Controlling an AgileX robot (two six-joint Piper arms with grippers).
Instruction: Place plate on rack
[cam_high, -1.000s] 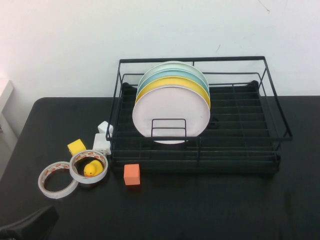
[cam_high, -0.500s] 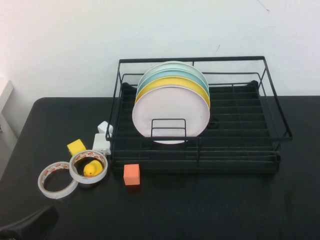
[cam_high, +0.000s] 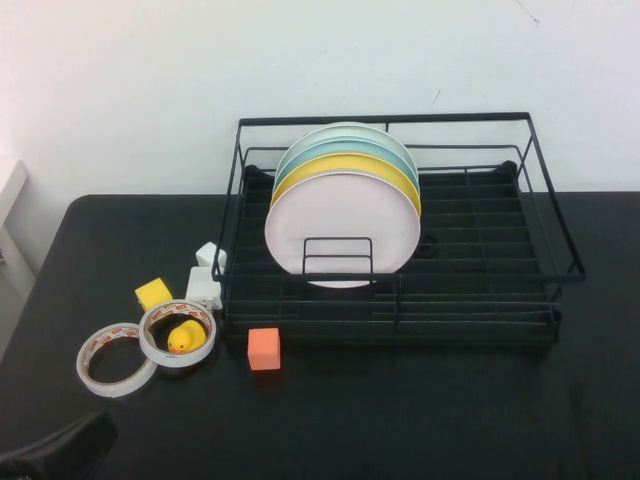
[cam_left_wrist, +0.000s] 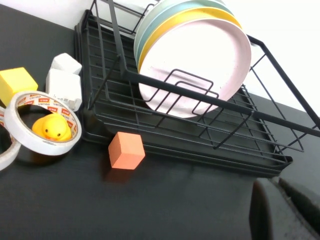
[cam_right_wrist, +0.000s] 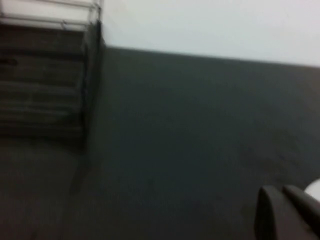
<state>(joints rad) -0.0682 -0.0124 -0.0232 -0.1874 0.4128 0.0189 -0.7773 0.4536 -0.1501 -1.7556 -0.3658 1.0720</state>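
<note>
High view: plate is standing upright in rack, so left gripper bottom-left and right gripper, finger states unreadable, should be parking clear.

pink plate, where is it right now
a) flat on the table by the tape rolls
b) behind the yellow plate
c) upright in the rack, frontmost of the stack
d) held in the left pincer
c: the pink plate stands upright in the black wire rack, in front of the yellow plate. The left pincer and right pincer are near their cameras, holding nothing.
</note>
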